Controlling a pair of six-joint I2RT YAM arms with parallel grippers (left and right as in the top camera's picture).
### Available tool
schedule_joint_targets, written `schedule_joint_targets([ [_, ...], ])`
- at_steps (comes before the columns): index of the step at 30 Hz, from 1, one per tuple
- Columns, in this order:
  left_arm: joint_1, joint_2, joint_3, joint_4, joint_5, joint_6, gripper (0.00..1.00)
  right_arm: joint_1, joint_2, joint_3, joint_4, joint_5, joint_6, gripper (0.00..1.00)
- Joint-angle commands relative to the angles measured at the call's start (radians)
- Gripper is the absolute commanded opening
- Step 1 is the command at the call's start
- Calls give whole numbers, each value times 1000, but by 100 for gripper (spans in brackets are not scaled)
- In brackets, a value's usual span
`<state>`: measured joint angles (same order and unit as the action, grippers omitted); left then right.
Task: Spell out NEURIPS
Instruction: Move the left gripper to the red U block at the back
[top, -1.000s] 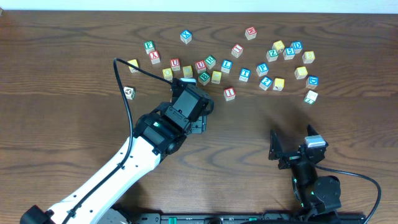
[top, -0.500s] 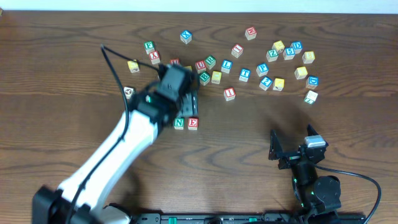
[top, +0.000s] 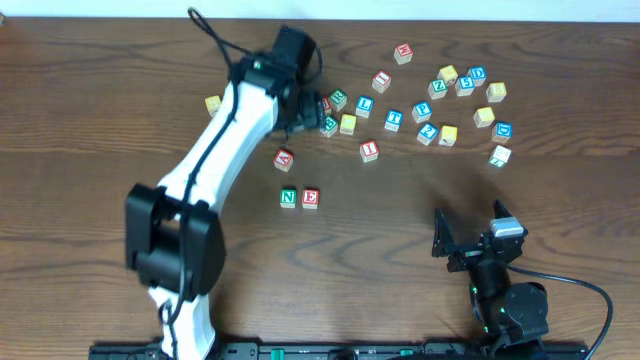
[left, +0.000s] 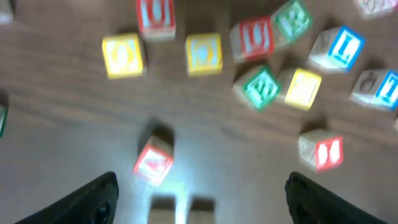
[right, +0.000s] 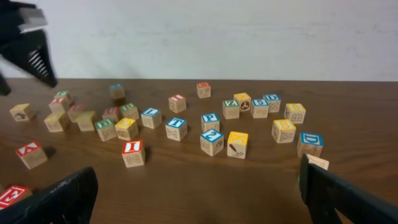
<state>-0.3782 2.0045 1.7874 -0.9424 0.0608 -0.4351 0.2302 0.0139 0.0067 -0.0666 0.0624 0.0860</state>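
Word so far: the green N cube (top: 288, 198) and red E cube (top: 311, 197) sit letters-up just beside each other, E at N's 3 o'clock, a little toward 8 o'clock from the middle of the wooden table (top: 90, 130).
Other letters: the red I cube (top: 369, 150) lies alone at 2 o'clock from the E cube. The blue P cube (top: 421, 110) sits further out on the same line, among the scattered cubes at the far edge.
Stray: a red A cube (top: 284, 158) lies tilted at 12 o'clock from the N cube, apart from it.
Left gripper: the left gripper (top: 312, 104) is stretched out at 12 o'clock from the pair, over a cluster of red, green and yellow cubes (left: 261, 87). In its wrist view, which is blurred, the jaws are spread wide with nothing between them.
Right gripper: the right gripper (top: 472, 232) hangs at 4 o'clock from the E cube, well apart from every cube, with its jaws released and empty.
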Motion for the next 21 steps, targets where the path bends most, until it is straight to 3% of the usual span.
schedule_joint_targets([
  [1,39,96,150,-43,11,31,85,-8,0,-1,-4,-2,-13,99],
  [5,84,168,235,-66,11,42,85,-8,0,-1,-4,-2,-13,99],
  [21,120,229,241,29,7,88,85,-8,0,-1,-4,-2,-13,99],
])
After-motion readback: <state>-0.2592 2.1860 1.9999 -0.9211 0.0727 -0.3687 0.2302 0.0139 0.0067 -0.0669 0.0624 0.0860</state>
